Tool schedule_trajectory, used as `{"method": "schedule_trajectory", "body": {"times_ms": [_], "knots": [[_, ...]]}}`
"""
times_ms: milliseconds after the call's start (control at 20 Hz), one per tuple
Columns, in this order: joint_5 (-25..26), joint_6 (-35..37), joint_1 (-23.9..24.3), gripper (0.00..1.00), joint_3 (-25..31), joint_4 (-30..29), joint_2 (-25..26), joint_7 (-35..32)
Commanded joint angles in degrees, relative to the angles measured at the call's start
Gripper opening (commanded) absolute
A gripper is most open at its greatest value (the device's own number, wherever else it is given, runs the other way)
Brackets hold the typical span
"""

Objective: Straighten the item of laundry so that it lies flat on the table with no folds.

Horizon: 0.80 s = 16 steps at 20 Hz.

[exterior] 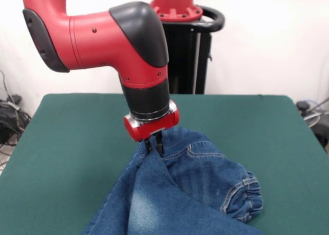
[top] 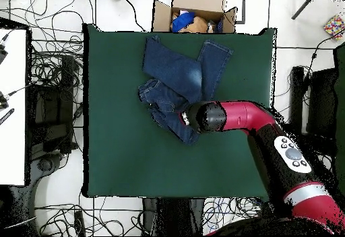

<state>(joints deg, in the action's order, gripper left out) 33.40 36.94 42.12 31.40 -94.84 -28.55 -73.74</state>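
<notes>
The blue denim jeans (exterior: 195, 194) lie bunched and folded on the dark green table (exterior: 67, 152), spreading toward the front edge. In the overhead view the jeans (top: 176, 73) lie in the table's (top: 121, 147) upper middle, legs crossed over each other toward the top edge. My gripper (exterior: 154, 146) comes straight down from the red arm and is shut on a raised fold of the jeans, lifting it into a peak. In the overhead view the arm's black and red head (top: 205, 117) hides the fingertips.
The robot's black pedestal (exterior: 187, 55) stands at the table's far side. An open cardboard box (top: 195, 17) with items sits just beyond the table's top edge in the overhead view. Cables lie on the floor around the table. A white desk (top: 12, 106) stands at the left.
</notes>
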Motion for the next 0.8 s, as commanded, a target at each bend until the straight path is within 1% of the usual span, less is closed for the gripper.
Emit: {"method": "schedule_trajectory", "body": {"times_ms": [50, 350, 500, 600, 800], "knots": [[1.5, -0.1, -1.0, 0.00, 1.6, 2.9, 1.0, 2.5], [1.9, -0.2, -0.3, 0.00, 2.2, 2.6, 1.0, 4.0], [1.3, 1.1, -0.1, 0.00, 2.5, 2.1, -0.4, 4.4], [0.3, 2.9, 0.3, 0.00, 3.0, 0.7, -3.7, 5.0], [-4.3, 10.9, 1.9, 0.00, 5.2, -2.1, -13.0, 7.7]]}}
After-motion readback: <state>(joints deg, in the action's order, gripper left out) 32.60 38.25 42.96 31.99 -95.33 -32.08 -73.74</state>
